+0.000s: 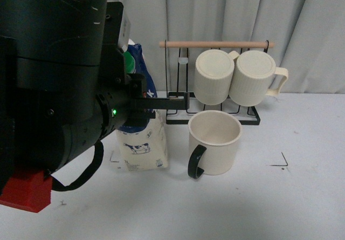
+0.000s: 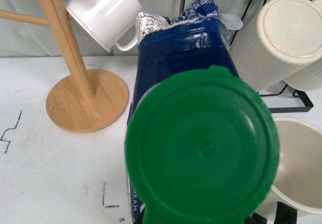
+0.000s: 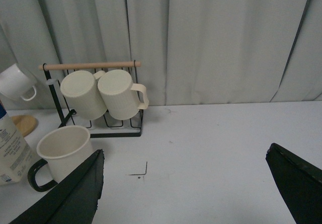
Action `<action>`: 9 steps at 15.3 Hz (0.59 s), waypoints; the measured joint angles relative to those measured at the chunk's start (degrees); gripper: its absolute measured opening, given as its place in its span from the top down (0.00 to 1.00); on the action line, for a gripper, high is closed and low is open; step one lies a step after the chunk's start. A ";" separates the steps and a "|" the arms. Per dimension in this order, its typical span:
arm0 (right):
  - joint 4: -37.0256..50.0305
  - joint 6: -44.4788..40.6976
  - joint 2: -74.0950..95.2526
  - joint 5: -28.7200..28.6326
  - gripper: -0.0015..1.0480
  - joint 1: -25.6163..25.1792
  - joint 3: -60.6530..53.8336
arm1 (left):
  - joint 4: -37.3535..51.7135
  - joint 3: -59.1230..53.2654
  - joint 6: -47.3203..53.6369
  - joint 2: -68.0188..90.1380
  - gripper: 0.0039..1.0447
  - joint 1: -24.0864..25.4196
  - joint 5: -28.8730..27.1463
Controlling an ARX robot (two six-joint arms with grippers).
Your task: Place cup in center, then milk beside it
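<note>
The cup point(image 1: 214, 142), a wide cream mug with a black handle, stands upright on the white table in front of the rack; it also shows in the right wrist view point(image 3: 64, 151) and at the edge of the left wrist view point(image 2: 299, 163). The milk point(image 1: 142, 145), a blue-and-white carton with a cow drawing, stands just left of the cup. My left gripper point(image 1: 137, 102) is shut on the milk near its top; its large black arm hides the carton's upper part. The green cap point(image 2: 202, 151) fills the left wrist view. My right gripper point(image 3: 186, 183) is open and empty over bare table right of the cup.
A black wire rack point(image 1: 215, 97) with a wooden bar holds two ribbed cream mugs point(image 1: 237, 78) right behind the cup. A wooden mug tree point(image 2: 80, 88) with a small white mug point(image 2: 105, 12) stands behind the milk. Curtains close the back. Corner marks point(image 1: 281, 162) are drawn on the table.
</note>
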 joint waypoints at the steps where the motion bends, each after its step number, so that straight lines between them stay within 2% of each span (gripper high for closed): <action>1: 0.00 0.00 0.00 0.02 0.06 0.00 0.00 | -0.02 0.55 0.02 0.70 0.97 -0.31 -0.55; 6: 0.00 0.00 0.00 0.02 0.06 0.00 0.00 | 3.69 2.19 2.75 6.47 0.97 -2.27 -4.13; 7: 0.00 0.00 0.00 0.00 0.06 0.00 0.00 | 3.30 2.21 2.80 6.78 0.94 -2.60 -4.00; 9: 0.00 0.00 0.00 0.02 0.06 0.00 0.00 | 4.39 2.69 3.61 5.68 0.73 -3.56 -4.13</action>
